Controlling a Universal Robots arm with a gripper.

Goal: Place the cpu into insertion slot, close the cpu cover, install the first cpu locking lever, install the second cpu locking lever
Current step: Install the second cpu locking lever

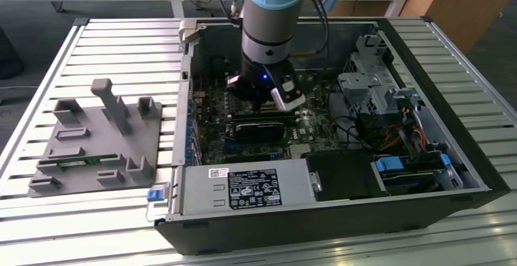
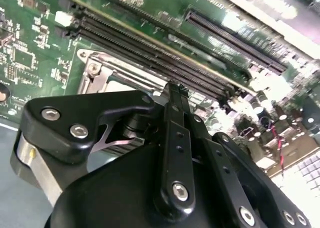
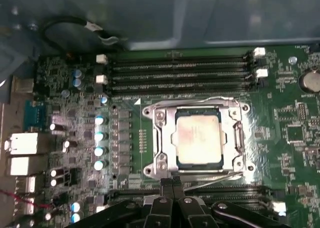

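Scene: An open computer case [image 1: 452,157] lay on its side on a slatted metal table [image 1: 48,48], with the green motherboard [image 3: 300,138] exposed inside.
Arm: A grey and pale blue robot arm [image 1: 275,17] reached straight down into the case, above the motherboard.
Gripper: The black gripper [image 3: 173,184] hung just above the near edge of the socket in the first wrist view. Its two fingers [image 2: 175,118] were pressed together with no gap, and nothing was visible between them.
Cpu: The cpu [image 3: 198,140], a dull silver square, sat flat inside the insertion slot [image 3: 176,119], whose dark edge showed around it.
Cpu cover: The silvery cpu cover [image 3: 161,138] lay down flat around the cpu, its cut-out middle framing the chip's top.
Locking levers: Thin metal levers [image 3: 217,99] ran along the two long sides of the cover, one beside the memory slots and one beside the gripper. Whether either was latched could not be told.
Memory slots: Long black memory slots [image 3: 180,73] ran beside the socket, on the side away from the gripper.
Graphics card: In the exterior view, a black graphics card [image 1: 258,129] lay just below the gripper.
Fixture: A grey fixture plate [image 1: 97,145] with upright blocks stood on the table, well apart from the case on the exterior view's left.
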